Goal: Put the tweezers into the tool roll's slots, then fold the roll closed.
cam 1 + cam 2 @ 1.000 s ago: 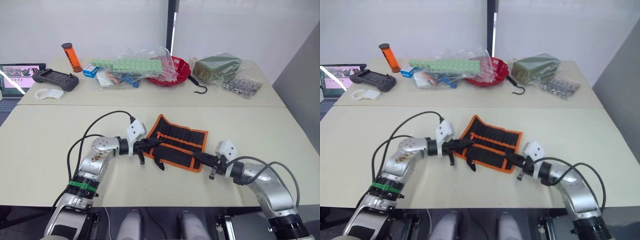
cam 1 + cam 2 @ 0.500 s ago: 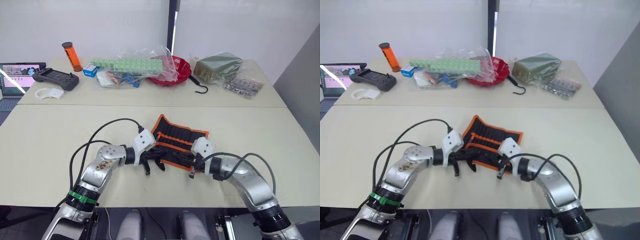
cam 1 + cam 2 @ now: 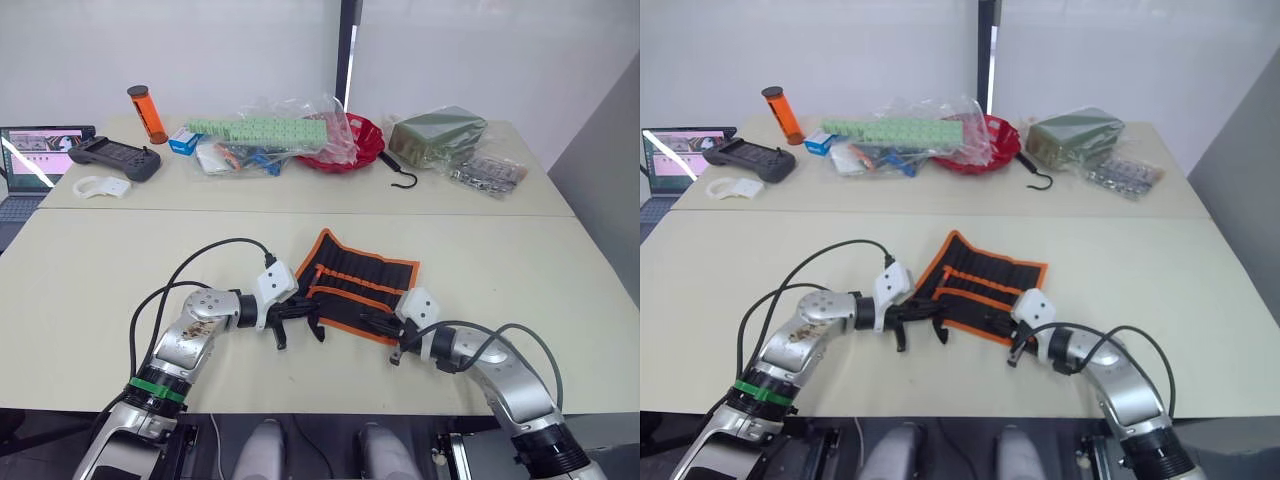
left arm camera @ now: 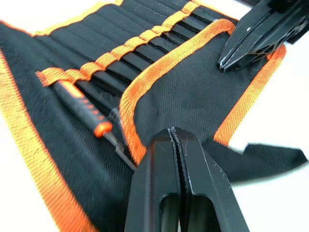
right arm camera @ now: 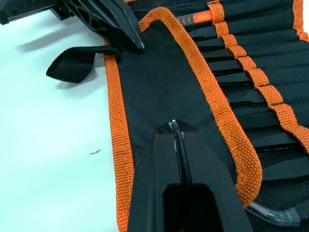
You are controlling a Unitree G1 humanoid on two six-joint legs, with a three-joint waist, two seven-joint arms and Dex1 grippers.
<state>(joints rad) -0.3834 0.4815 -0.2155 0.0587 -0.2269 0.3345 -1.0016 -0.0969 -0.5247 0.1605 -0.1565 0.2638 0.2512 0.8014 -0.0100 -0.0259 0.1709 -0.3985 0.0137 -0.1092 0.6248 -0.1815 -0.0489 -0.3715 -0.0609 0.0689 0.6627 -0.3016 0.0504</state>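
Both grippers rest on the near flap of the tool roll, which lies partly folded in the middle of the near table: the left gripper sits at the roll's 8 o'clock corner with its fingers pressed together, holding nothing, and the right gripper sits at the 5 o'clock edge, its fingers together as well. Black tweezers sit in the slots under the orange strip, and the short strap sticks out just beside the left gripper.

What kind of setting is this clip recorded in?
Probably a lab or office test room: plain pale tables against a white wall, a laptop, a handheld controller and bagged parts beyond the tool roll.
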